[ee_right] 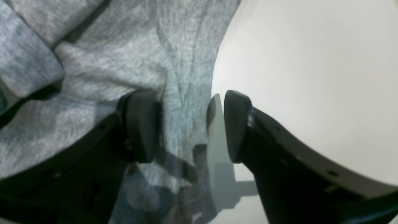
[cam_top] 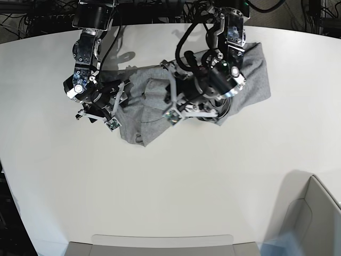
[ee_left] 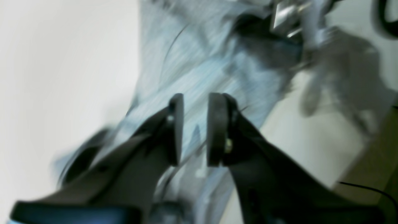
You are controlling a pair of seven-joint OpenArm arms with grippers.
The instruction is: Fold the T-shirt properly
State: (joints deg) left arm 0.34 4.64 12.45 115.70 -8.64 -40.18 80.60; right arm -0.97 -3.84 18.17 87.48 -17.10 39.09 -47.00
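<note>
Grey T-shirt (ee_right: pixel 93 62) edge lies between the wide right claw (ee_right: pixel 186 127); left claw (ee_left: pixel 194 130) gapes narrowly, empty.

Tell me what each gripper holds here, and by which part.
Nothing is held. The right gripper stands open over the T-shirt's edge; the left gripper shows a gap, fabric only behind it.

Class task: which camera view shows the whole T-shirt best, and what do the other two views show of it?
The base view: it shows the whole T-shirt, crumpled on the white table beneath both arms. The right wrist view shows only a close patch of grey knit with folds; the left wrist view is motion-blurred cloth.
</note>
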